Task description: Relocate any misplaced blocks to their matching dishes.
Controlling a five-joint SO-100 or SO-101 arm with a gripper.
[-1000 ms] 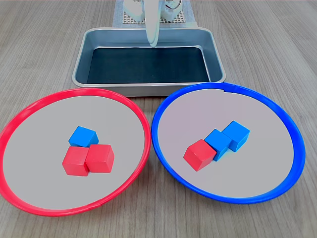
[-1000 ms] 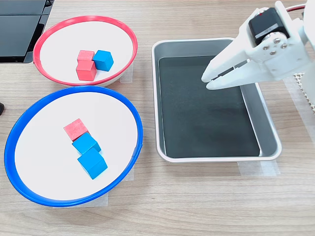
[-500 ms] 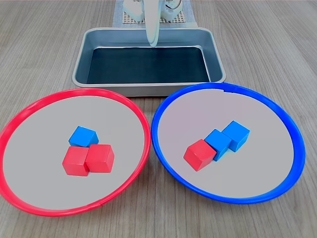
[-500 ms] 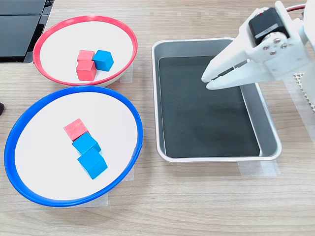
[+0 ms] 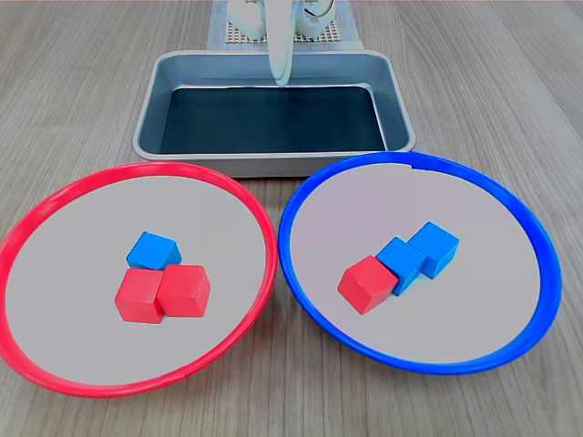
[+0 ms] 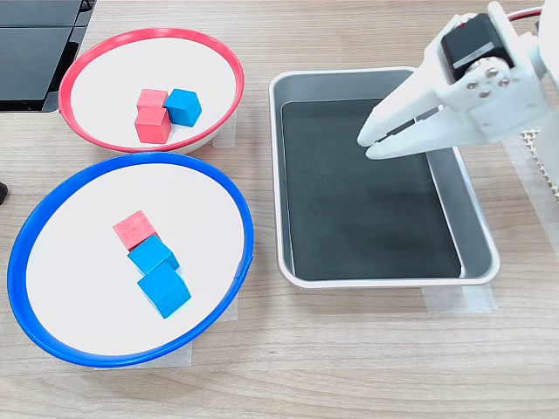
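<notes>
first exterior view: low, facing arm | second exterior view: overhead, probably side-on | shared: tray (image 5: 273, 162) (image 6: 476, 262), both dishes

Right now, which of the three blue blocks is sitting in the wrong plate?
The blue block in the red-rimmed plate, touching two red blocks. The other two blue blocks lie in the blue-rimmed plate.

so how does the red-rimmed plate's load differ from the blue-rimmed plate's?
The red-rimmed round plate holds two red cubes and one small blue cube; the blue-rimmed round plate holds two blue cubes and one small red cube. In the first exterior view, the red-rimmed plate's cubes bunch in a cluster, while the blue-rimmed plate's sit in a diagonal row. Both plates have pale grey insides, and each carries one wrong-coloured cube.
</notes>
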